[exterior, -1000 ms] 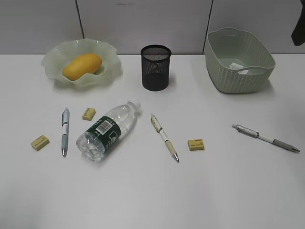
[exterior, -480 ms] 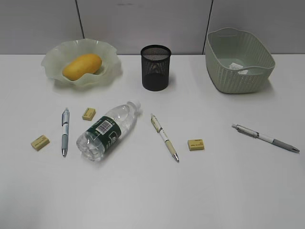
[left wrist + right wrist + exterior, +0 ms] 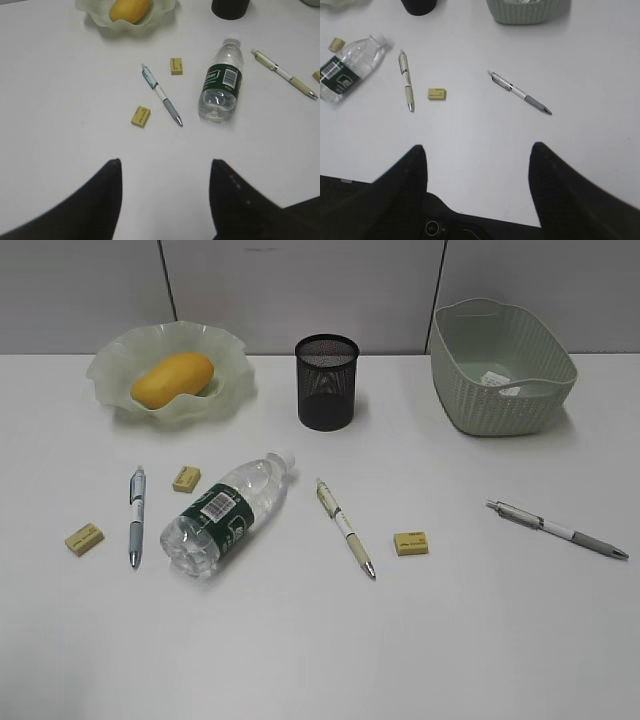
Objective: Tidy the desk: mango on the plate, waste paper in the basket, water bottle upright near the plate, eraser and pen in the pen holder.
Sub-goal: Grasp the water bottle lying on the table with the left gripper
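Clear plastic water bottle lies on its side on the white tabletop, cap toward the pen holder, dark green label facing up. Mango already sits in the plate; waste paper lies inside the basket. Three erasers and three pens are loose on the tabletop.

Left gripper: jaws apart, empty, hanging above the tabletop near the blue pen. Right gripper: jaws apart, empty, above the bare stretch between the cream pen and the grey-grip pen. Neither arm shows in the exterior view.

Judgement: step in hand is likely the bottle, since it is the largest item out of place and is within the left arm's reach.
- Approach from above and close across the barrel near the label, where the wall looks stiffest; thin plastic may buckle elsewhere.
- A round body can roll, so centre the jaws before closing.
- Avoid the eraser just beside the bottle's shoulder.
- Rotate to cap-up, set down near the plate without touching its ruffled rim, and release only once the base sits flat.
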Action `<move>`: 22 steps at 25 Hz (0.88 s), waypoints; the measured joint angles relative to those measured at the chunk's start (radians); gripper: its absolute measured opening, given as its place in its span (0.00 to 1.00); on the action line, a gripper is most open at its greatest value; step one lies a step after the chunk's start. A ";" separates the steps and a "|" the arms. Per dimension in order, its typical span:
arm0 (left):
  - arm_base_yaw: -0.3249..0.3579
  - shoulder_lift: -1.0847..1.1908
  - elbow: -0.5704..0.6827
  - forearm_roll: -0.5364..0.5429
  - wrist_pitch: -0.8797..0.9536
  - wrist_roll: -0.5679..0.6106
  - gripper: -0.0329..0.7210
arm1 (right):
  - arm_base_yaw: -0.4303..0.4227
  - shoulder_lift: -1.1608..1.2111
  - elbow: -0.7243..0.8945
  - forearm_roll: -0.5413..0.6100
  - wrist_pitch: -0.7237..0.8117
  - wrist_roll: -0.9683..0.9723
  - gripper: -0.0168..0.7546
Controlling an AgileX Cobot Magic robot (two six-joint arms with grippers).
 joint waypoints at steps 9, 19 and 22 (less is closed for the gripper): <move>0.000 0.190 0.000 -0.004 -0.123 0.000 0.61 | 0.011 -0.262 0.277 0.013 -0.076 0.000 0.66; 0.000 0.522 -0.005 -0.048 -0.271 0.000 0.61 | 0.011 -0.544 0.400 -0.005 0.035 -0.032 0.66; -0.009 0.586 -0.038 -0.071 -0.296 0.008 0.61 | 0.011 -0.610 0.419 -0.028 0.038 -0.031 0.66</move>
